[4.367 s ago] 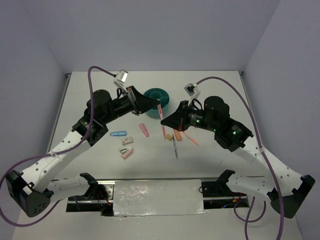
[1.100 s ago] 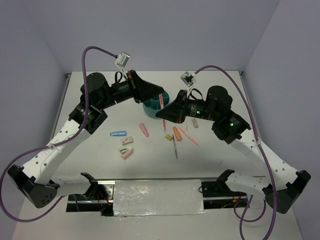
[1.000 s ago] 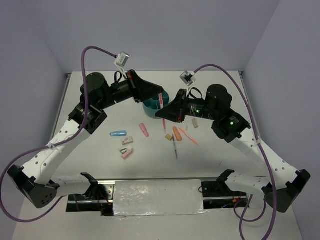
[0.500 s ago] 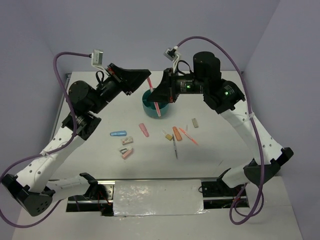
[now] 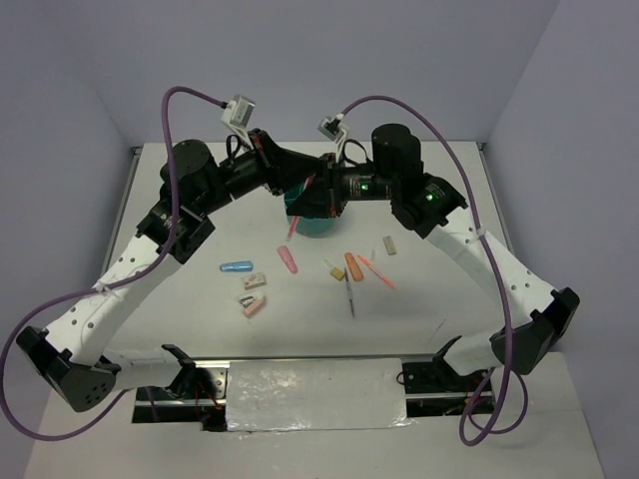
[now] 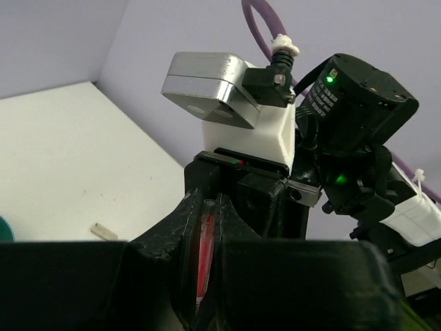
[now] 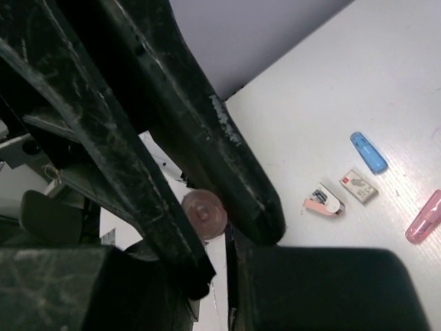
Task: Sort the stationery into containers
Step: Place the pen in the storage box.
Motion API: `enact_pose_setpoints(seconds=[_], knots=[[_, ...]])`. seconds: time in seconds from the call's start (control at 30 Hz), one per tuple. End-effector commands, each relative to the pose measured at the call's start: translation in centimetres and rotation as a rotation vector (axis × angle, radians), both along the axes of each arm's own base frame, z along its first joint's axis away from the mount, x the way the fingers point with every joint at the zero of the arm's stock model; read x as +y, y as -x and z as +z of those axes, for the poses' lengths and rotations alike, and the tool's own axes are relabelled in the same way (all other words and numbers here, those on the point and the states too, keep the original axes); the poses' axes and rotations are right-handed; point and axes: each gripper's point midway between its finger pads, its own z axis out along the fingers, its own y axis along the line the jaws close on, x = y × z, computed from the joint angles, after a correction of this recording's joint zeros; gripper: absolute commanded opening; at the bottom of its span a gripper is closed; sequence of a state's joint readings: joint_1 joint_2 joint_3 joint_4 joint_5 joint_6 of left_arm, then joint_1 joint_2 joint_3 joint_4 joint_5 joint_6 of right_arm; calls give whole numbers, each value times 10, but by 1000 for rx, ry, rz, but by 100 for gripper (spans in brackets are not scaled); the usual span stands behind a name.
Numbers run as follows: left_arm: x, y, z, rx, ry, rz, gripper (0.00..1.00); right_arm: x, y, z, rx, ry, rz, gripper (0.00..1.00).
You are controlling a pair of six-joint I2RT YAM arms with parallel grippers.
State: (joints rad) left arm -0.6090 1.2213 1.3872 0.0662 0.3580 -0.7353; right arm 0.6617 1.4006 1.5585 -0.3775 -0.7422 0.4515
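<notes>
Left wrist view: the left gripper has its jaws pressed together on a pink pen, which stands upright in the narrow gap. Just beyond it, filling the upper middle of the frame, is the right arm's camera block. The right gripper meets it nose to nose in the top view and looks clamped too. Its own camera shows a round pink end wedged between black fingers, and in the top view a hanging pen slants down from its tip (whether this is the same pen or a second one I cannot tell). Both grippers hover in the upper middle of the top view, right over the teal tub, which is mostly hidden beneath them. Lower in the frame, other pieces lie loose on the table: a blue capsule, a pink capsule, an orange capsule and a grey block, among others. I judge the step in hand to be delivering a pen to the tub. The next move calls for bringing the pen's low end over one compartment, lowering it, and opening only then. If both grippers share one pen, one must let go first.
</notes>
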Motion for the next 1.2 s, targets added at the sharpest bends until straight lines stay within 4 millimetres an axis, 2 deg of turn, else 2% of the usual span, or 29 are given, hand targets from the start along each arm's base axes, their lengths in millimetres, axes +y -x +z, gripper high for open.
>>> enact_pose_setpoints(seconds=[0.0,0.1,0.17,0.2,0.23,0.27,0.3,0.37,0.4,0.43,0.47,0.5,0.53,0.57,0.6,0.67,0.7,0.77,0.8,0.83,0.87,0.9,0.97,1.0,1.07,1.1,1.17], knots=[[-28,72,6,-15,-30,-343,0,10,-20,19,-140,-86,-77,0],[-27,70,5,-21,-36,-327,0,7,-24,15,-147,-75,-100,0],[-23,66,-1,0,-65,-286,10,3,-29,8,-148,-53,-138,0],[-19,55,-1,11,-70,-211,26,1,-33,-7,-128,-31,-156,0],[-12,48,-3,37,-91,-151,34,-1,-33,-10,-126,-36,-166,0],[-3,28,-3,62,-93,-23,57,-2,-37,-15,-123,-34,-182,0],[7,19,-5,113,-109,57,72,-4,-39,-32,-109,-14,-196,0],[24,-1,-7,170,-121,202,99,-6,-44,-48,-105,5,-231,0],[44,-21,-8,204,-124,342,99,-10,-54,-64,-95,37,-279,0],[55,-32,3,235,-100,415,99,-13,-61,-71,-107,53,-305,0],[70,-37,-14,324,-152,494,99,-16,-68,-78,-110,75,-333,0],[95,-51,-17,362,-156,622,99,-22,-83,-89,-118,112,-410,0],[105,-57,-12,398,-139,672,99,-28,-94,-93,-146,136,-466,0],[124,-60,-31,470,-192,740,99,-31,-103,-96,-164,146,-510,0],[132,-62,-36,496,-206,769,99,-40,-119,-106,-180,177,-592,0],[141,-61,-51,527,-245,777,99,-45,-140,-102,-261,173,-657,0],[143,-56,-67,545,-274,768,99,-44,-153,-110,-274,196,-674,0],[138,-49,-78,526,-290,709,99,-49,-179,-100,-319,198,-725,0],[138,-38,-97,529,-328,677,99,-45,-191,-115,-308,226,-720,0],[133,-31,-104,530,-334,627,99,-45,-199,-117,-315,237,-730,0],[132,-26,-112,530,-340,608,99,-47,-209,-110,-325,235,-749,0],[134,-16,-126,533,-352,589,99,-46,-218,-122,-324,264,-749,0],[132,-4,-137,535,-348,549,99,-51,-233,-120,-332,266,-776,0],[133,4,-146,530,-347,533,99,-51,-240,-127,-331,271,-773,0],[132,11,-152,527,-342,508,99,-51,-250,-126,-340,266,-772,0],[134,15,-158,533,-342,507,99,-54,-258,-137,-335,287,-773,0],[135,18,-163,540,-350,506,99,-51,-267,-141,-332,289,-756,0]])
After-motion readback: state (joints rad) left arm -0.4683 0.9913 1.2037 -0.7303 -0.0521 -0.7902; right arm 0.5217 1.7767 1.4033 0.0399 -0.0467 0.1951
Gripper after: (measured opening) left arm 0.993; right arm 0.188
